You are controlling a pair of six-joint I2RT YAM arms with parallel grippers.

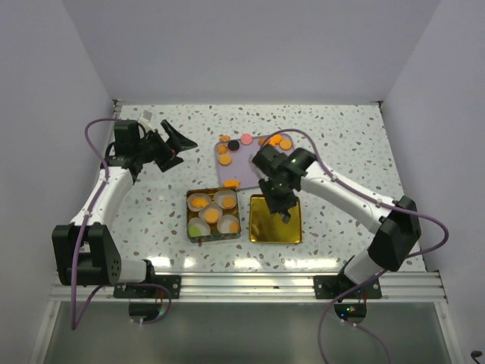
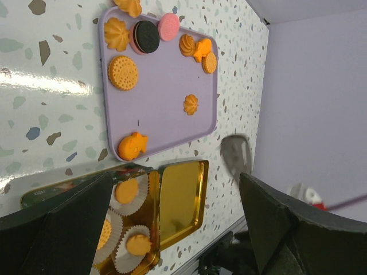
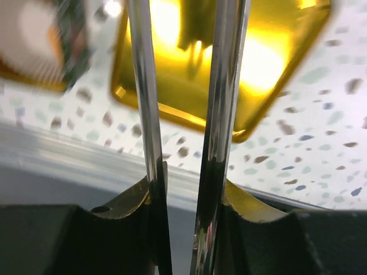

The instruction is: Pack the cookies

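My barely parted, empty right jaws hung over the gold lid point(image 1: 261, 227); the cookies point(image 1: 225, 160) lay beyond, nearer my wide-open left jaws.

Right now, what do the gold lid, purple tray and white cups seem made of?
The gold lid: likely metal, mirror-glossy with bright reflections. The purple tray: probably plastic, matte, uniform colour, rounded rim. The white cups: seemingly paper, thin pleated walls.

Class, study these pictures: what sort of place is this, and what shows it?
Probably a robot test cell, not a kitchen: a left arm and right arm bolted to a rail at a speckled table, plain walls boxing it in, cookies staged on a lilac tray.
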